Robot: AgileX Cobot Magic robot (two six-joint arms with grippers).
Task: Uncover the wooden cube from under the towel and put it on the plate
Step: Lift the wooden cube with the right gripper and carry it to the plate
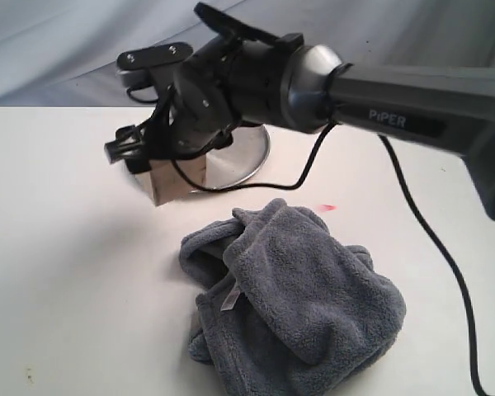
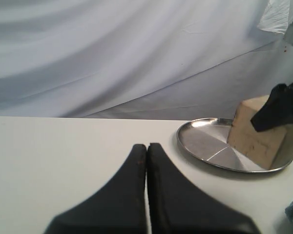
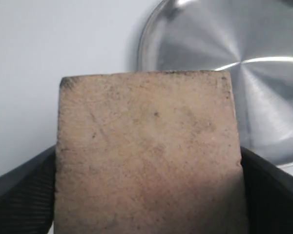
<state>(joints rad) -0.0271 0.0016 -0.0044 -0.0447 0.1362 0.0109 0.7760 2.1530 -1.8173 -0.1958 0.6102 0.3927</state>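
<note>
Grip: my right fingers [image 3: 19, 200] clamp tan wooden cube [image 3: 149, 156] by opp. flat sides, at rim of round silver metal plate [image 3: 263, 97]. Prob. stiff, light, not slippery; left gripper [image 2: 147, 185] closed, empty.

The counter [image 1: 66, 247] is a flat white surface. The plate [image 1: 249, 157], round and of shiny metal, lies on it at the far side in the exterior view. The towel [image 1: 305, 305], dark grey and crumpled into a heap, lies nearer, apart from the plate. A small red mark [image 1: 327, 207] shows just beyond the towel.
</note>
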